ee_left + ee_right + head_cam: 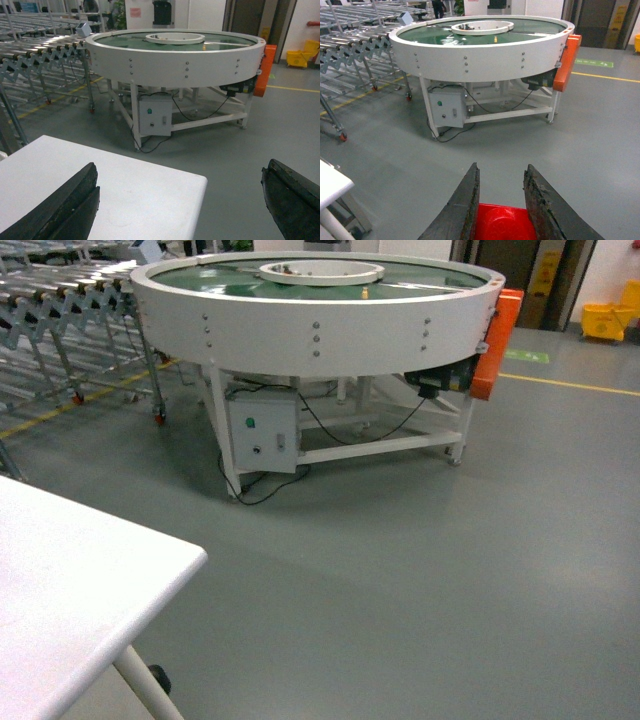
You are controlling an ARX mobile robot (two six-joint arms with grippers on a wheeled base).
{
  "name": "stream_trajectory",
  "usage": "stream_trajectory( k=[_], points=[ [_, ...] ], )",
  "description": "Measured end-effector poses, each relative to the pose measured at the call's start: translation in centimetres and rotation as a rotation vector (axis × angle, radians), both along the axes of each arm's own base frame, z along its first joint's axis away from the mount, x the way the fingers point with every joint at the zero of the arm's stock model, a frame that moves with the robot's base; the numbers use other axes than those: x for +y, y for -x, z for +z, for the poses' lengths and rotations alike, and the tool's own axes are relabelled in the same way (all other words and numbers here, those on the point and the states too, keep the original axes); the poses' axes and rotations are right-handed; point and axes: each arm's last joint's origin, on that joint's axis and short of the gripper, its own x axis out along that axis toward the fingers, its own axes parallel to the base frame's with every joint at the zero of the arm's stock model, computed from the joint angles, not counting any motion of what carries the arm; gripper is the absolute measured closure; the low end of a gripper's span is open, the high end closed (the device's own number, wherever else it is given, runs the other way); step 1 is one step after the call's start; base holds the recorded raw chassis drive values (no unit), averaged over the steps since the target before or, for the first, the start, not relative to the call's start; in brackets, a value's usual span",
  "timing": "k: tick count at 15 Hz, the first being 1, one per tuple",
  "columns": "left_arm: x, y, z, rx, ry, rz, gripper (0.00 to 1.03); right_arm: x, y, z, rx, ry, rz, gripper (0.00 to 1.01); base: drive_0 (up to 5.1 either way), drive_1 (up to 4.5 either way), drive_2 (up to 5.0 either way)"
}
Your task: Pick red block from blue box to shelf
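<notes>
- Holding the red block point(504, 224), the right gripper point(501, 210) has its fingers point(465, 210) closed narrowly on the brick, above bare floor point(420, 570).
- Left gripper point(180, 200): fingers point(65, 205) spread wide, empty, over the tabletop point(150, 195) corner.
- Risk: only the block's top shows between the fingers; a shallow grip could let it slip during transit.
- Risk: neither shelf nor blue box is visible, so the placement target is unconfirmed.
- Writing: none legible; distant signs are blurred.
</notes>
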Motion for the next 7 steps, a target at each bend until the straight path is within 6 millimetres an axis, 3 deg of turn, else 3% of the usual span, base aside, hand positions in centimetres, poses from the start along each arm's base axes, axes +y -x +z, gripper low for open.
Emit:
stream_trajectory(
  k=[7],
  points=[
    [0.00, 0.00, 0.00, 0.000, 0.000, 0.002, 0.05, 0.01, 0.01, 0.03, -0.004, 0.000, 0.002, 0.80, -1.5, -1.49, -1.5]
  ],
)
